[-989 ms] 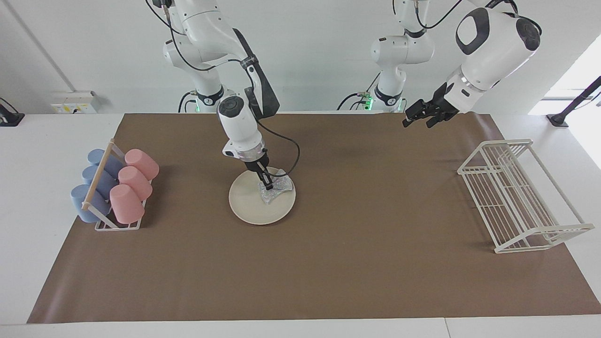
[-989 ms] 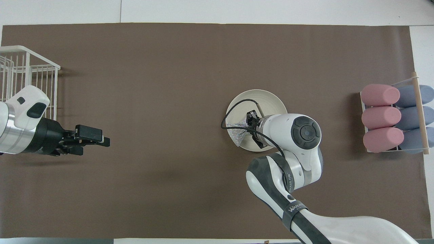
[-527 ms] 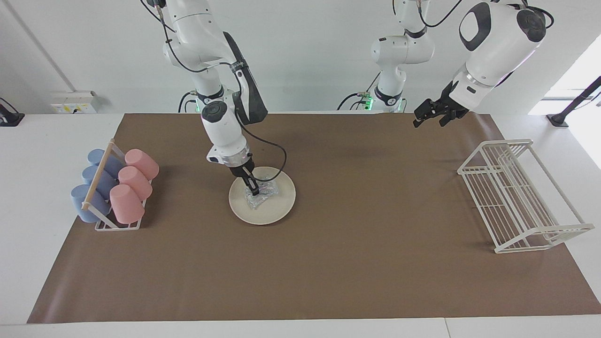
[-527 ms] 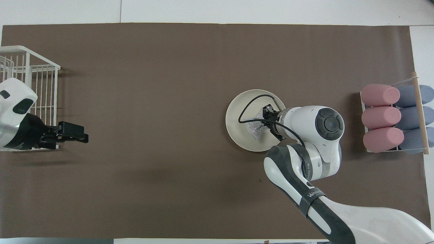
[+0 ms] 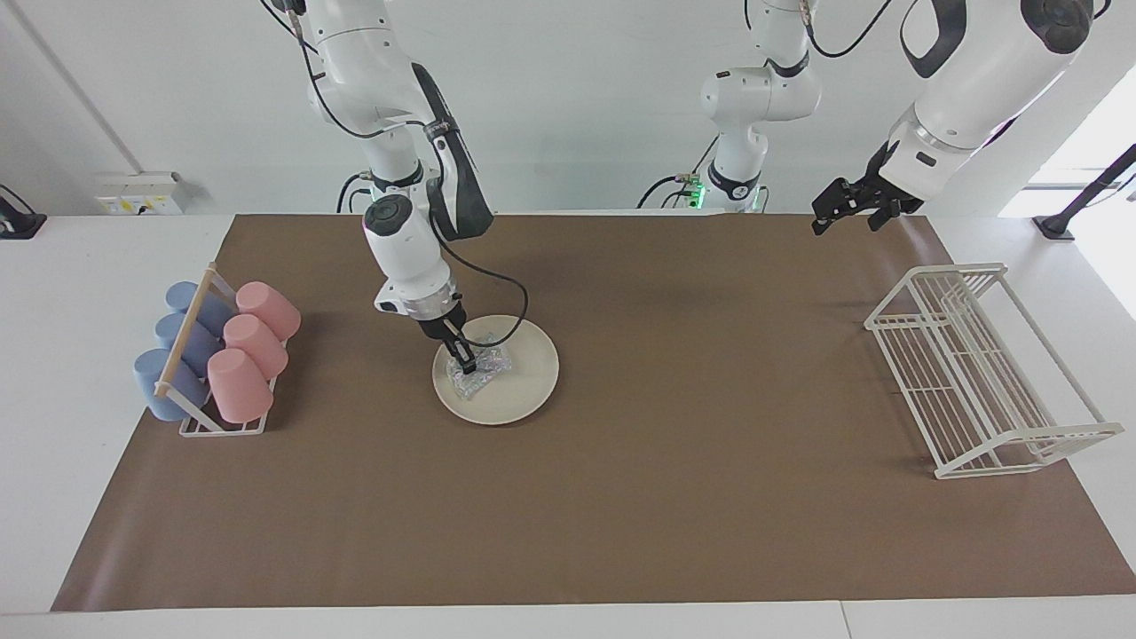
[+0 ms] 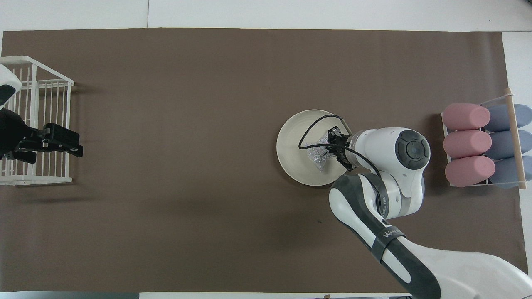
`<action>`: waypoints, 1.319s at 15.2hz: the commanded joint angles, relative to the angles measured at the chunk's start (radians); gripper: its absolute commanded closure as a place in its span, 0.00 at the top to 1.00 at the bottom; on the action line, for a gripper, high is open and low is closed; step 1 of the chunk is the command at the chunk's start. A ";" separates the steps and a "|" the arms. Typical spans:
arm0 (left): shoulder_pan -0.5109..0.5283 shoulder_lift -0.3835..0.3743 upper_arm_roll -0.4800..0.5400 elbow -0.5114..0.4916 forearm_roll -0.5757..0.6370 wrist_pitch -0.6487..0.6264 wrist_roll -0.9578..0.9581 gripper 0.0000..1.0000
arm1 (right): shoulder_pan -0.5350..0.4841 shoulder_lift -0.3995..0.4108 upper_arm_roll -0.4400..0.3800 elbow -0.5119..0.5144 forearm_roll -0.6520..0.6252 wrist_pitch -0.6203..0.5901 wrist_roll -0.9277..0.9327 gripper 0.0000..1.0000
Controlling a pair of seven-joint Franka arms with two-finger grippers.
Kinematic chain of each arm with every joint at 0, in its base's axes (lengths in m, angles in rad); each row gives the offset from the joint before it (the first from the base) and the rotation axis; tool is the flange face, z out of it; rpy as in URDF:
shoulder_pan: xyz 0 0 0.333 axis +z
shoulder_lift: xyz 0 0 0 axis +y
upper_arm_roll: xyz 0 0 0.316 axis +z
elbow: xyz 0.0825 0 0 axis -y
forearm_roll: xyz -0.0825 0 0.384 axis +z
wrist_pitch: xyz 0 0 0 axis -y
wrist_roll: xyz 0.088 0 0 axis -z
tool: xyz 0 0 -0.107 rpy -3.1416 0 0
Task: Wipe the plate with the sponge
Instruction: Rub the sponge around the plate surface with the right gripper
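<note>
The cream-white plate point(image 5: 519, 386) point(image 6: 293, 143) lies on the brown mat toward the right arm's end of the table. The silvery sponge point(image 5: 484, 370) point(image 6: 315, 153) rests on the plate, on the part toward the cup rack. My right gripper point(image 5: 463, 359) point(image 6: 330, 145) is shut on the sponge and presses it on the plate. My left gripper point(image 5: 848, 206) point(image 6: 62, 141) hangs in the air over the mat's edge beside the white wire rack, holding nothing.
A white wire rack point(image 5: 976, 368) point(image 6: 33, 124) stands at the left arm's end. A cup rack point(image 5: 191, 355) point(image 6: 513, 145) with pink cups point(image 5: 253, 342) and blue cups point(image 5: 182, 342) stands at the right arm's end. A black cable loops over the plate.
My right gripper has dragged the sponge across the plate toward the cup rack. My left gripper has drawn back toward the white wire rack and risen.
</note>
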 commanded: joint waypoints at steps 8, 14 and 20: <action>-0.012 0.021 0.028 0.043 0.020 0.060 -0.013 1.00 | -0.077 -0.001 0.001 -0.038 0.044 0.065 -0.217 0.00; -0.003 0.007 0.028 0.034 0.022 0.075 -0.013 1.00 | -0.090 -0.004 0.004 -0.052 0.044 0.063 -0.232 0.00; 0.007 0.005 0.028 0.031 0.020 0.074 -0.012 1.00 | 0.059 -0.007 0.002 -0.050 0.044 0.075 0.009 0.00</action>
